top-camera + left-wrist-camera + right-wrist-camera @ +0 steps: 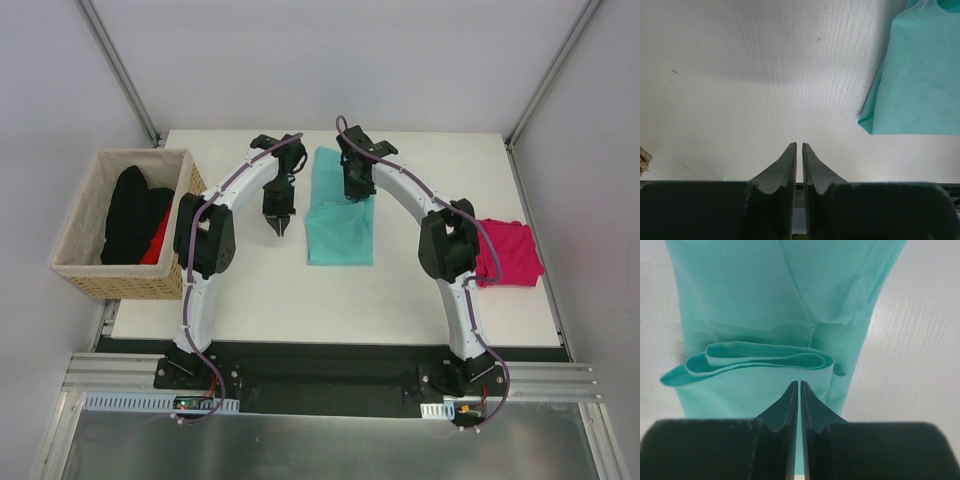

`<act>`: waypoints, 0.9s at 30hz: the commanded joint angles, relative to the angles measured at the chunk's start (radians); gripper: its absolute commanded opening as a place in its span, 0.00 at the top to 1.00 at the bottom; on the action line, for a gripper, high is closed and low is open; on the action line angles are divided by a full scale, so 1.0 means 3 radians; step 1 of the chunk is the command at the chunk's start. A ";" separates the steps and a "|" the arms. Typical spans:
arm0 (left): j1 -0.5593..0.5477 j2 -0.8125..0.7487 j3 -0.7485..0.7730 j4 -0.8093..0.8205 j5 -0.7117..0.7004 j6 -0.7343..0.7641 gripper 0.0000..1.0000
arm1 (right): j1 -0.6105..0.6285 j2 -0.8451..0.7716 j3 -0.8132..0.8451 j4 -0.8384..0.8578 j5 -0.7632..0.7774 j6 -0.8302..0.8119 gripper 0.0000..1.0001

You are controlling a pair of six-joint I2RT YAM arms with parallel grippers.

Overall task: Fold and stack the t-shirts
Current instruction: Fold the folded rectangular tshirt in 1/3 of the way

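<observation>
The soft teal-mint cloth t-shirt [340, 225] lies mid-surface as a narrow strip, its near part doubled over, with a loose rolled edge bulging at the fold. Your right claw [799, 386] hangs directly over that edge, fingers together, no cloth visibly between them. Your left claw [799, 146] is also together, over the bare white surface [300, 290] just left of the shirt. The folded magenta-pink cloth t-shirt [510, 255] lies at the right edge. Tidy that bulge first, I'd judge: part the fingers before descending, pinch both layers, and pull evenly.

Table [270, 290]: teal t-shirt [340, 215], pink t-shirt [505, 252]
</observation>
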 commanded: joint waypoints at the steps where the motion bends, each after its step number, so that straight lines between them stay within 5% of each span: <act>1: 0.0052 -0.0163 0.0025 -0.0126 -0.0093 -0.0044 0.92 | 0.0023 -0.0068 0.0017 0.0043 -0.0130 0.0092 0.94; 27: 0.0246 0.0011 0.0179 -0.0187 -0.0032 0.0038 0.92 | -0.0243 0.0402 0.0078 0.0068 -0.0365 0.0394 0.93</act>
